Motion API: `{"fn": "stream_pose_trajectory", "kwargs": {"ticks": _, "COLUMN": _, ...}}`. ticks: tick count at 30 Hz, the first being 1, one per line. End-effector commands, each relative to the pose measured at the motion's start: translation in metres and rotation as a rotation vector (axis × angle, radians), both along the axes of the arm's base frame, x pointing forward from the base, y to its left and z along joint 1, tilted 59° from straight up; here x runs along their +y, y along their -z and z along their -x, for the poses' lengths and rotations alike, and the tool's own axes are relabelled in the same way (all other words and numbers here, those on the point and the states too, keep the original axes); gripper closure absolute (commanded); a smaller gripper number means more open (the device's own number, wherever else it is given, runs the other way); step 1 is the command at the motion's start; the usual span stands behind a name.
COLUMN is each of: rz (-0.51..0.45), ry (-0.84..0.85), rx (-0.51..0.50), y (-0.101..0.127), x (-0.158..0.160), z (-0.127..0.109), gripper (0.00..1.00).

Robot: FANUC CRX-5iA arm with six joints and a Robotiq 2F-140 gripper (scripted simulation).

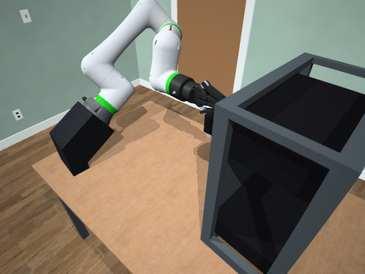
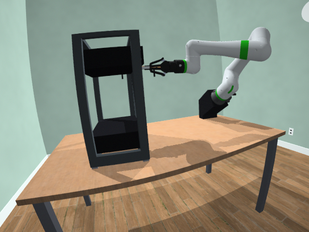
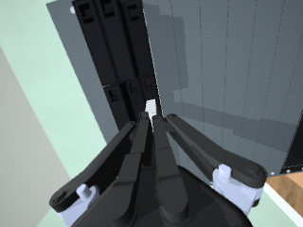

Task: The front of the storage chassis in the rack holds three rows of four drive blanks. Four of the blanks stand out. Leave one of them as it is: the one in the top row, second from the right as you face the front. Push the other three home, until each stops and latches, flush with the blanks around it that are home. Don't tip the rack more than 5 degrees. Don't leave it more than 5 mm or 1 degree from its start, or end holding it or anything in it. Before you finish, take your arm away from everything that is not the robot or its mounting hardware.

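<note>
Tabletop rack (image 2: 79, 75); end effector (image 2: 147, 67) at blanks (image 3: 124, 93).

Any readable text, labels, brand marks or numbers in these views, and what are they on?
No text is readable in any view.
A tiny red mark on the arm, by its green elbow ring, is too small to read.
The rack and the drive blanks show no lettering.

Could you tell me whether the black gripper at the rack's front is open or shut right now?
Shut, holding a drive blank's small white tab: in the wrist view the black gripper's fingers meet at their tips, pointing at the black drive blanks.
</note>
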State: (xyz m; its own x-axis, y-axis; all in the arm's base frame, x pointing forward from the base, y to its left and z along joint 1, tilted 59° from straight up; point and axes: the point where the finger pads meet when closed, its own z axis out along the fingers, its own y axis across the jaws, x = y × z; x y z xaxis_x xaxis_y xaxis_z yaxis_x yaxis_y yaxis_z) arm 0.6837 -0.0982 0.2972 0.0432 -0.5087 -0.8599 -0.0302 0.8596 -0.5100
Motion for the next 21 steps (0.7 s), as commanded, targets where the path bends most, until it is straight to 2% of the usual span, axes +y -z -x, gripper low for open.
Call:
{"fn": "stream_pose_trajectory", "kwargs": {"ticks": 1, "rz": -0.001, "ry": -0.001, "rx": 0.002, "y": 0.002, "x": -0.001, "z": 0.024, "gripper": 1.0}}
{"fn": "stream_pose_trajectory", "kwargs": {"ticks": 5, "rz": -0.001, "ry": -0.001, "rx": 0.002, "y": 0.002, "x": -0.002, "z": 0.047, "gripper": 1.0}}
{"fn": "stream_pose_trajectory", "kwargs": {"ticks": 7, "rz": -0.001, "ry": -0.001, "rx": 0.002, "y": 0.002, "x": -0.002, "z": 0.047, "gripper": 1.0}}
{"fn": "stream_pose_trajectory", "kwargs": {"ticks": 11, "rz": -0.001, "ry": -0.001, "rx": 0.002, "y": 0.002, "x": -0.002, "z": 0.062, "gripper": 1.0}}
{"fn": "stream_pose_trajectory", "kwargs": {"ticks": 21, "rz": -0.001, "ry": -0.001, "rx": 0.002, "y": 0.005, "x": -0.005, "z": 0.067, "gripper": 1.0}}
